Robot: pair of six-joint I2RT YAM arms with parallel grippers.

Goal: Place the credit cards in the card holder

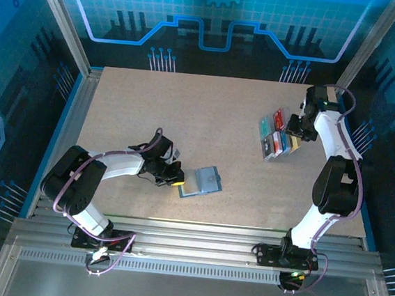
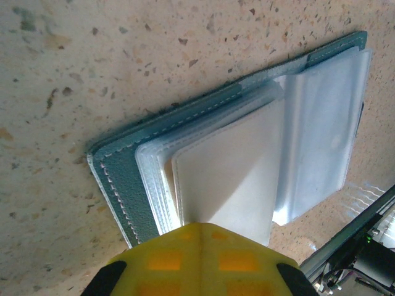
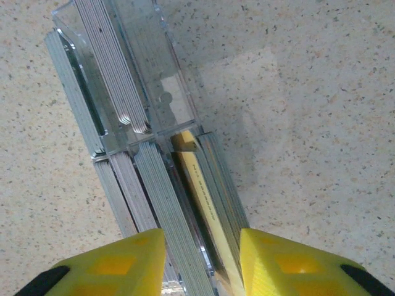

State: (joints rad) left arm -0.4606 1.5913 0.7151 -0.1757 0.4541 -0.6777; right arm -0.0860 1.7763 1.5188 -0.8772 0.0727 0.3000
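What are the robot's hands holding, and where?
Left gripper pinches the card holder by a clear sleeve's edge. Right gripper, open, straddles credit cards, holding nothing.

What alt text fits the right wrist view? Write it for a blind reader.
The open right pincer straddles credit cards standing on edge in a clear tray on a speckled table. A yellow card sits between its fingers.

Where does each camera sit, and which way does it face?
Top external: above, behind the arms, looking down on the table; both arms show.
Left wrist: on the left arm, facing the open card holder; left tool at bottom.
Right wrist: on the right arm, facing the clear tray of credit cards; right tool straddles them.
Shared: top and left wrist see the card holder.
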